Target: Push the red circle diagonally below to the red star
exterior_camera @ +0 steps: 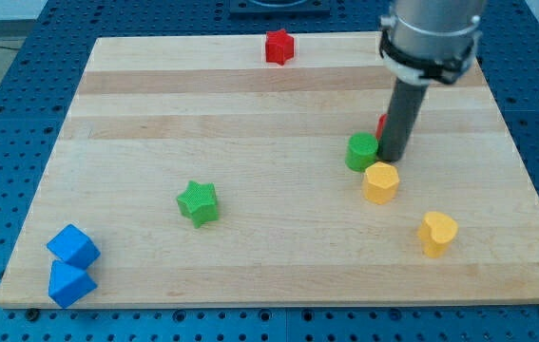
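Note:
The red star (279,47) sits near the top edge of the wooden board (155,114), a little right of centre. The red circle (382,124) is almost wholly hidden behind my rod; only a thin red sliver shows at the rod's left side. My tip (392,157) rests on the board right of centre, touching or nearly touching that red sliver. A green circle (361,152) sits just left of the tip. A yellow hexagon (380,181) lies just below the tip.
A green star (198,202) lies left of centre. A yellow heart-like block (436,232) sits at the lower right. Two blue blocks (72,246) (69,283) stand at the bottom left corner. A blue pegboard (22,104) surrounds the board.

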{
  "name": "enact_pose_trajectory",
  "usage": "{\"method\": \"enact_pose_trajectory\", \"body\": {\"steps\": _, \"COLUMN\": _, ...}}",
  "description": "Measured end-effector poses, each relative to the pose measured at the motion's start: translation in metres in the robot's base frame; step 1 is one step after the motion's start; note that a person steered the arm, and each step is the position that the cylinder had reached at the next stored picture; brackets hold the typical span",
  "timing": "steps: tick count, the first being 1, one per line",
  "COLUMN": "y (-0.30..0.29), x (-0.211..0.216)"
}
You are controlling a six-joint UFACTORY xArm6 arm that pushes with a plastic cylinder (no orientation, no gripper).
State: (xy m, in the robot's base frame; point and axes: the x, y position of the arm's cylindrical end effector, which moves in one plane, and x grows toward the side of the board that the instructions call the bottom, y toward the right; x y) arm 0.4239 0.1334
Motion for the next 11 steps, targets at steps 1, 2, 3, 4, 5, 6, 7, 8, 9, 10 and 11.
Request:
{"method": "enact_pose_trajectory", "body": {"steps": 1, "y": 0.000, "x": -0.046}}
{"method": "enact_pose_trajectory", "body": {"steps": 2, "y": 0.022, "x": -0.051}}
{"method": "enact_pose_trajectory", "body": {"steps": 3, "y": 0.057, "x": -0.051}}
{"method": "enact_pose_trajectory", "body": {"steps": 4, "y": 0.063, "x": -0.061}}
{"method": "enact_pose_trajectory", "body": {"steps": 5, "y": 0.062, "x": -0.094}}
{"method": "enact_pose_trajectory", "body": {"steps": 6, "y": 0.042, "x": -0.099}}
{"method": "enact_pose_trajectory", "body": {"steps": 7, "y": 0.039, "x": -0.092}}
{"method": "enact_pose_trajectory", "body": {"steps": 8, "y": 0.045, "x": -0.067}}
{"method": "enact_pose_trajectory", "body": {"steps": 9, "y": 0.030, "x": -0.075}}
{"method": "enact_pose_trajectory", "body": {"steps": 10, "y": 0.000, "x": -0.079}}
{"method": "enact_pose_trajectory", "body": {"steps": 11, "y": -0.038, "x": -0.080}}
